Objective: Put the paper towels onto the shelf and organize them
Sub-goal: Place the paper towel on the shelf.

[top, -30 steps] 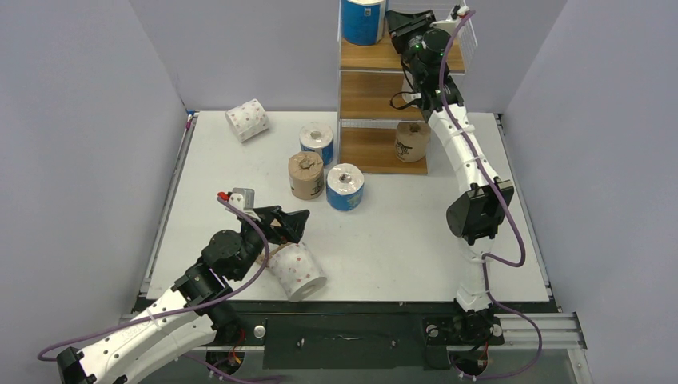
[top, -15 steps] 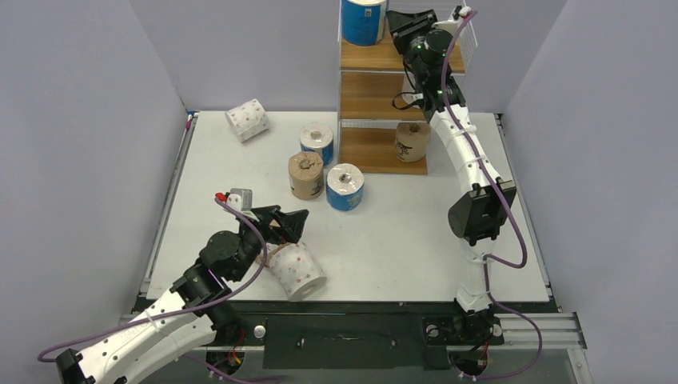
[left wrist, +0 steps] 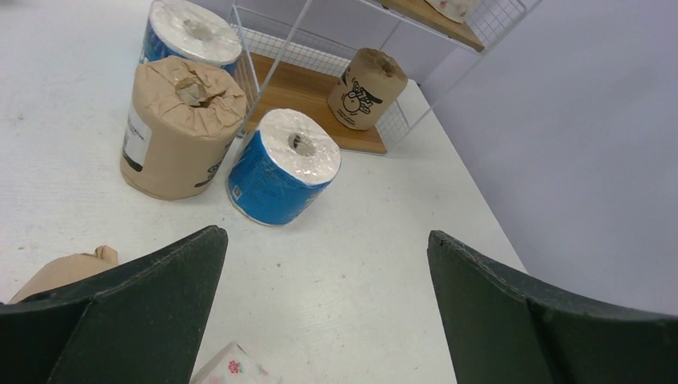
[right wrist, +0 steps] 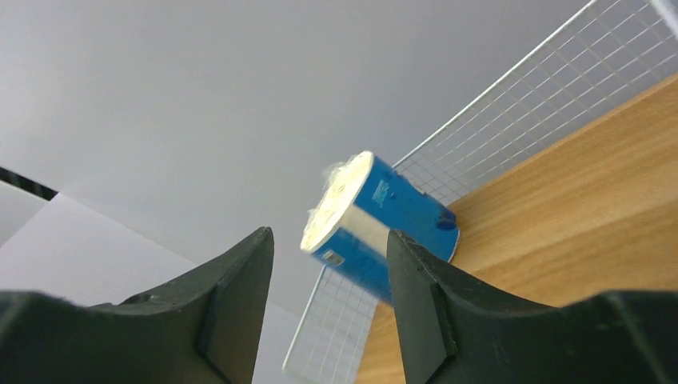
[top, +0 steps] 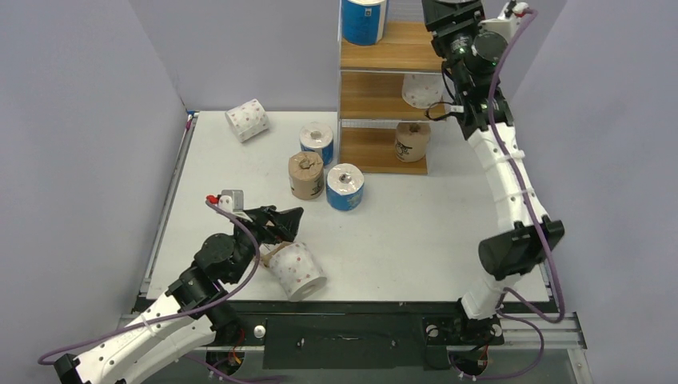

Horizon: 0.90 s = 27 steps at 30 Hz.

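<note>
Atop shelf (top: 408, 52), blue roll (top: 363, 20), standing upright

The shelf (top: 376, 96) stands at the table's (top: 400, 232) far edge, bearing a blue roll (top: 364, 20) on top, a dotted roll (top: 420, 88) midway and a brown roll (top: 412, 141) below. Left of the shelf, more rolls (top: 306, 175) sit on the table.

Bright, even light from overhead; soft, short shadows on the white table (top: 400, 240). In the right wrist view the blue roll (right wrist: 376, 216) looks slightly smeared.
</note>
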### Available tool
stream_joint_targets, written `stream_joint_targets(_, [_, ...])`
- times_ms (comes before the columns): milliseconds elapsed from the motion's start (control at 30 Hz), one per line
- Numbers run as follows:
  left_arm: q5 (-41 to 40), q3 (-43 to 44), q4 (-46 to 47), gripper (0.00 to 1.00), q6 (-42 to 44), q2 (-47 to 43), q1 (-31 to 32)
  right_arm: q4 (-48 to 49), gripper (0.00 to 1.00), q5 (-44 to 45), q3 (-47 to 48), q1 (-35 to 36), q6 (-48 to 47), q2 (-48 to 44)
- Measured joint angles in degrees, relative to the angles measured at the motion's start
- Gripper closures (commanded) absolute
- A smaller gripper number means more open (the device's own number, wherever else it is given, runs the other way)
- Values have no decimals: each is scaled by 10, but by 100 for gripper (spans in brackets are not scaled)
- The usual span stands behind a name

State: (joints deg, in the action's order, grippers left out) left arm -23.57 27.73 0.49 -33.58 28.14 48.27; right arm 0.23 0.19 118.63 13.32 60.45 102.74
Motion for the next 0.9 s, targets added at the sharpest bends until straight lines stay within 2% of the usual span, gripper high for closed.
stream_joint_targets(100, [-36,8,-31,4,-26,0,0,11,48,0,-90,1,-15,-93])
stream_joint_targets(300, [-155,50,-139,4,-114,18,0,30,43,43,-374,41,-66,-346])
stream_joint_targets(467, [-210,89,-209,4,-168,58,-1,-23,40,101,-464,122,-134,-466])
stream_joint_targets(633, [-226,101,-242,4,-192,80,-5,-92,35,175,-506,238,-206,-498])
stream_joint_targets(800, [-218,100,-242,4,-193,83,-15,-188,31,268,-532,317,-253,-444])
stream_joint_targets(867, [-204,100,-236,4,-191,86,-22,-225,23,308,-532,329,-260,-401])
stream_joint_targets(900, [-195,100,-231,4,-189,90,-26,-243,14,331,-534,331,-260,-378])
